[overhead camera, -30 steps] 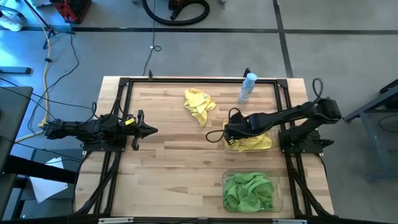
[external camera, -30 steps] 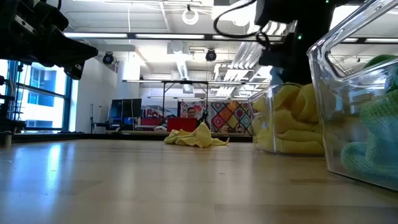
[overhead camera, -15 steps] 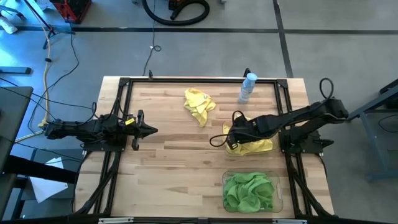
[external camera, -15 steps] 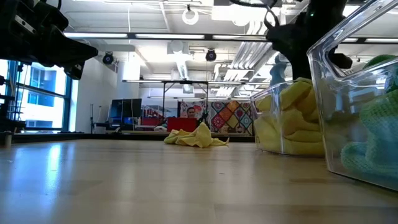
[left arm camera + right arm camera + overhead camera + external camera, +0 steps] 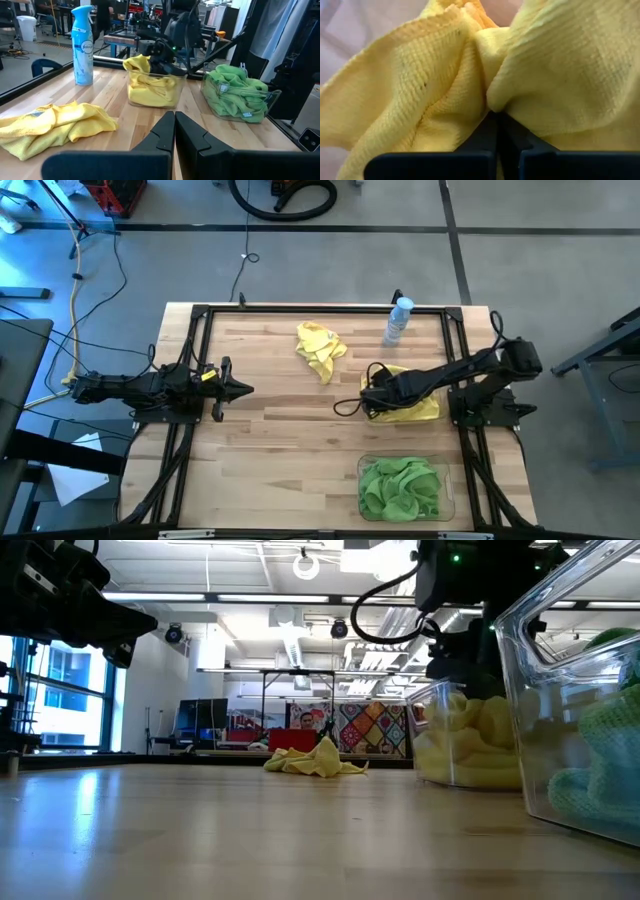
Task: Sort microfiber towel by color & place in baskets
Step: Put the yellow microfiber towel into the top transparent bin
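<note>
Wooden counter (image 5: 290,460): right gripper (image 5: 370,402), pressed together with a yellow towel pinched, has dropped lower into the yellow basket (image 5: 432,415), lowering the towel in. Green basket (image 5: 447,492) is full; one loose yellow towel (image 5: 320,348) is left at the far side, left gripper (image 5: 240,389) idle, pressed together at left.

Left arm lies low at 9 o'clock, reaching toward centre; left gripper (image 5: 243,389) closed, fingers pressed together, carrying nothing. Right arm stretches in from 3 o'clock, wrist dipped; right gripper (image 5: 368,397) closed, fingers (image 5: 496,131) together.
</note>
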